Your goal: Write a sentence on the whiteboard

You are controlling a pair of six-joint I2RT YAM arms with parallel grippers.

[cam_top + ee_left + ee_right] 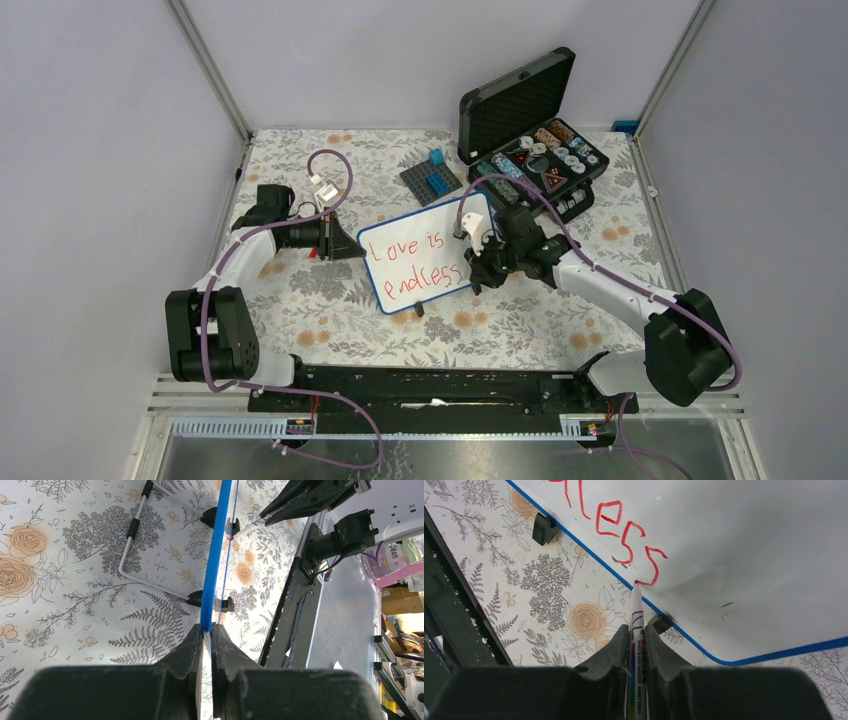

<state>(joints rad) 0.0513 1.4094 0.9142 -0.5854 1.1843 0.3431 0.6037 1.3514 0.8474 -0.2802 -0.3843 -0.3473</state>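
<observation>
Mid-table whiteboard [425,255] looks light, stiff, slick, prob. tippy. Its blue left edge seems the best hold; left gripper [209,629] is clamped there. The right gripper [636,630] pinches marker [637,605], tip at sentence [624,535] end.

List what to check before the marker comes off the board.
1. Left gripper shut on the whiteboard edge: ok.
2. Right gripper shut on the marker: ok.
3. Marker tip on the board, at the foot of the last s: ok.
4. Sentence reads "Love is endless": ok.
5. Full stop after it: cannot tell; none shows, but the tip may cover it.
</observation>
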